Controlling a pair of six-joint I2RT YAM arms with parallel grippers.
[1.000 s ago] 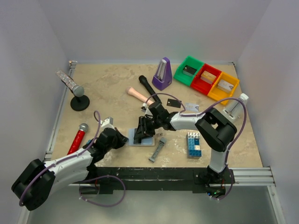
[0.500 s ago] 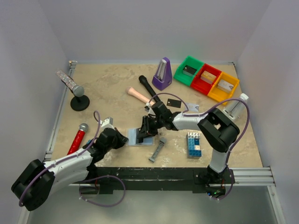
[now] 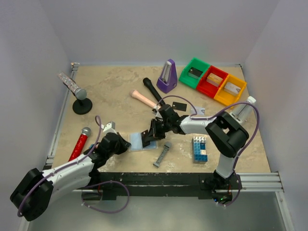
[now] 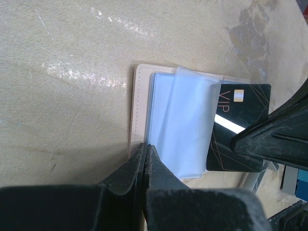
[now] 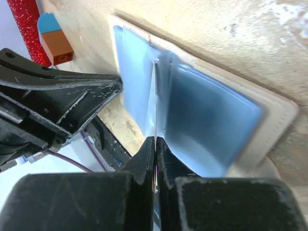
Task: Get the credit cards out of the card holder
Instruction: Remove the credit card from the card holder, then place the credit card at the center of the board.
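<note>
Care seemed due: the left gripper (image 4: 146,147) pinched the light-blue bifold card holder (image 4: 140,110) flat on the beige mottled table (image 3: 110,96) while the right gripper (image 5: 155,140) clamped a black VIP credit card (image 4: 238,127), already pulled out

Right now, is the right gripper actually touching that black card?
Touching. The right wrist view shows the right gripper shut on the thin edge of the black card, fully out of the card holder.

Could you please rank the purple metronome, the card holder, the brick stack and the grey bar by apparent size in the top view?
1. purple metronome and card holder: about alike, and the holder is partly covered by the right gripper, so unranked.
2. brick stack.
3. grey bar.
</note>
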